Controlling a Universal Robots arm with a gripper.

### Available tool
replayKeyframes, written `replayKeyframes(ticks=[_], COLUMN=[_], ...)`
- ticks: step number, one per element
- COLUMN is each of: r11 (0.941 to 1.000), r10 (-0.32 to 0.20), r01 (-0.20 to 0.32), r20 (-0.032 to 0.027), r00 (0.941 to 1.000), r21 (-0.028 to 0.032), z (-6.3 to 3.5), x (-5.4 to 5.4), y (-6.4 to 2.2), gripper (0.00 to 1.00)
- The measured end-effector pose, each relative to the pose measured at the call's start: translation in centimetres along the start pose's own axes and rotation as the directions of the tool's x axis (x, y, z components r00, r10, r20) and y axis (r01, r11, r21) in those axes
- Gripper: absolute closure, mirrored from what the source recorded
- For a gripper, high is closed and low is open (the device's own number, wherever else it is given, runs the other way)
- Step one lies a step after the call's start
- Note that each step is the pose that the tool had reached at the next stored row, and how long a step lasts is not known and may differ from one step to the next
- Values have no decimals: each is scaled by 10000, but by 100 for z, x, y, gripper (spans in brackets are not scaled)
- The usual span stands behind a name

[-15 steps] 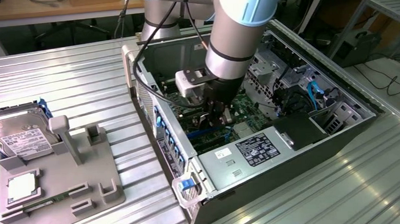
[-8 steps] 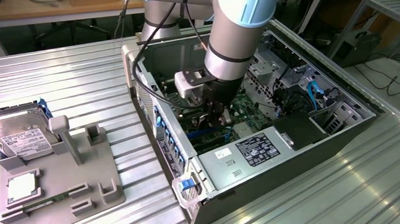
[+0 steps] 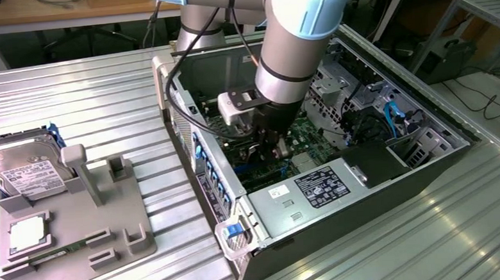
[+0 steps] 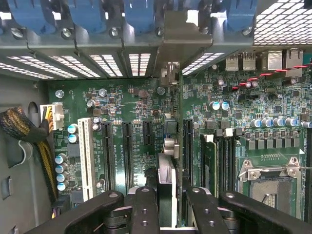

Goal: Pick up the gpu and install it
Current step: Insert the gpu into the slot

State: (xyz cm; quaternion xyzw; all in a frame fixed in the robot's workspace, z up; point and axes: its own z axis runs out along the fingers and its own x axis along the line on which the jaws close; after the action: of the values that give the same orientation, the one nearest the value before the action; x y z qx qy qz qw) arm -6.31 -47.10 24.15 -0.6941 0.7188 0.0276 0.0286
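Inside the open computer case (image 3: pixel 423 169), the gripper (image 4: pixel 165 207) holds the gpu (image 4: pixel 166 146) edge-on in its jaws, the card standing upright over the motherboard (image 4: pixel 122 97) with its bracket toward the rear slot covers (image 4: pixel 141 63), apparently lined up for an expansion slot (image 4: pixel 127 156).

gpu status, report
Claw shut on gpu, edge-on, down inside open pc case. Card bracket up at rear slot openings, over motherboard. Nothing blocking.
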Motion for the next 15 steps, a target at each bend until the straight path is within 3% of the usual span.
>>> replayKeyframes(ticks=[8, 15], r11=[10000, 10000], r10=[-2, 0], r01=[2, 0], r20=[78, 71], r00=[10000, 10000], r21=[2, -1], z=[50, 47], x=[3, 4], y=[5, 6], gripper=[73, 73])
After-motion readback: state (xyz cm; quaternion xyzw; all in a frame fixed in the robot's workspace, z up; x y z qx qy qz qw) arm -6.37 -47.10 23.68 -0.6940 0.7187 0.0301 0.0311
